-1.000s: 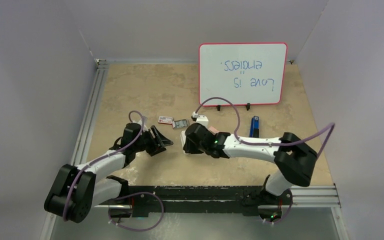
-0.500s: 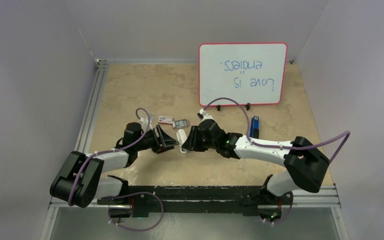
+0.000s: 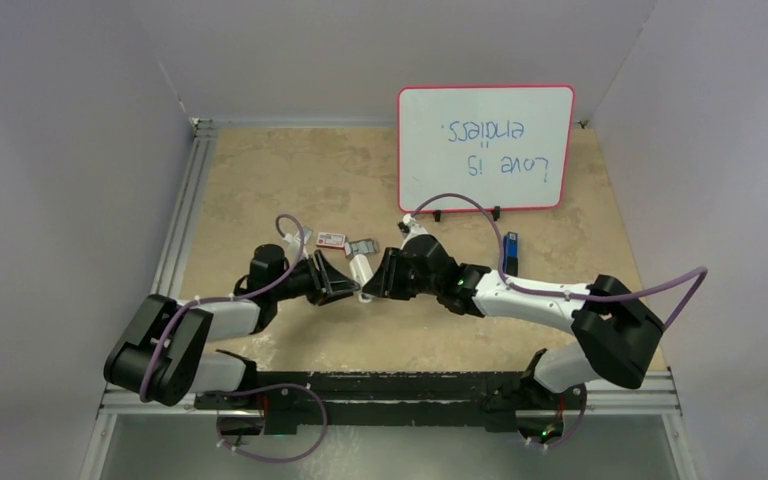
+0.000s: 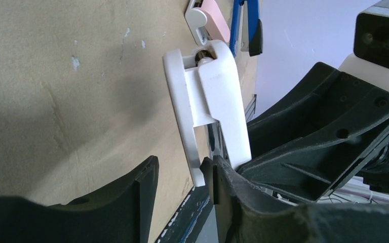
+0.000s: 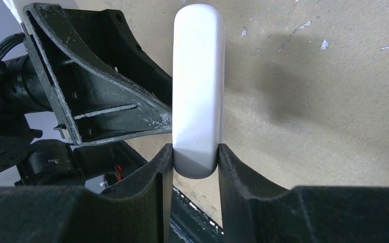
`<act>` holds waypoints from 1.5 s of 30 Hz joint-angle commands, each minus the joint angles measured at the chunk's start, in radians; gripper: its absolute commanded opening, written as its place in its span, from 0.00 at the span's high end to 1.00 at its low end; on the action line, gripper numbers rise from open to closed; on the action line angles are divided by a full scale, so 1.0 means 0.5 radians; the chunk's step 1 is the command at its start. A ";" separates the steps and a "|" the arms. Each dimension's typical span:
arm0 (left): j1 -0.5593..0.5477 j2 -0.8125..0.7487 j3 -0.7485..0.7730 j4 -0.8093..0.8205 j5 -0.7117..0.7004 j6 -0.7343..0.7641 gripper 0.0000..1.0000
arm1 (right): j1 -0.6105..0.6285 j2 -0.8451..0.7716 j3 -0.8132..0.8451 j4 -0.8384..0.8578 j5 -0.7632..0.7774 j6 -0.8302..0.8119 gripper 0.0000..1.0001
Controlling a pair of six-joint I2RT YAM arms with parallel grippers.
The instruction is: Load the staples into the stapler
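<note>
tan table [image 3: 260, 180]; whiteboard [image 3: 485, 150] behind; white bar [image 5: 198, 91] in right claw [image 5: 195, 152].

A robotics laboratory test cell is shown. A beige, stone-patterned surface [image 3: 260, 180] is enclosed on three sides by plain pale grey partition panels [image 3: 70, 130]. It is edged on its left side by a silver slotted aluminium rail [image 3: 182, 220]. Two black-and-white jointed robot arms, the left arm [image 3: 210, 320] and the right arm [image 3: 530, 295], are bolted to a black mounting bar [image 3: 400, 385] at the near edge. Thin purple cables [image 3: 447, 196] are looped along them. A small white-and-black camera module [image 4: 382, 33] is carried at each wrist. A red-framed whiteboard [image 3: 485, 148] with blue handwriting is propped at the back.
</note>
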State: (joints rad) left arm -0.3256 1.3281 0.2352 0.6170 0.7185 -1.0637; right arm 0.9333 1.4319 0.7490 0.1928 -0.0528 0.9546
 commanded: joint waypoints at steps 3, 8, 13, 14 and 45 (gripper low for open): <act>-0.036 -0.006 -0.020 0.166 0.069 -0.008 0.56 | -0.011 -0.063 0.003 0.237 -0.080 0.044 0.75; -0.035 -0.037 -0.041 0.162 0.048 0.001 0.55 | -0.014 -0.072 -0.008 0.255 -0.082 0.055 0.76; -0.039 -0.038 -0.053 0.161 0.037 0.001 0.65 | -0.021 -0.073 -0.013 0.276 -0.097 0.059 0.76; -0.041 -0.036 -0.054 0.167 0.043 0.004 0.69 | -0.024 -0.071 -0.009 0.282 -0.105 0.059 0.76; -0.178 0.260 0.027 -0.164 -0.039 0.196 1.00 | -0.180 -0.064 0.349 -0.186 0.811 -0.324 0.75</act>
State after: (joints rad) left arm -0.4099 1.4193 0.2298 0.5705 0.7040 -1.0012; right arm 0.8581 1.3750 0.8371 0.0383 0.1757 0.8764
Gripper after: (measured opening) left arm 0.055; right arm 0.353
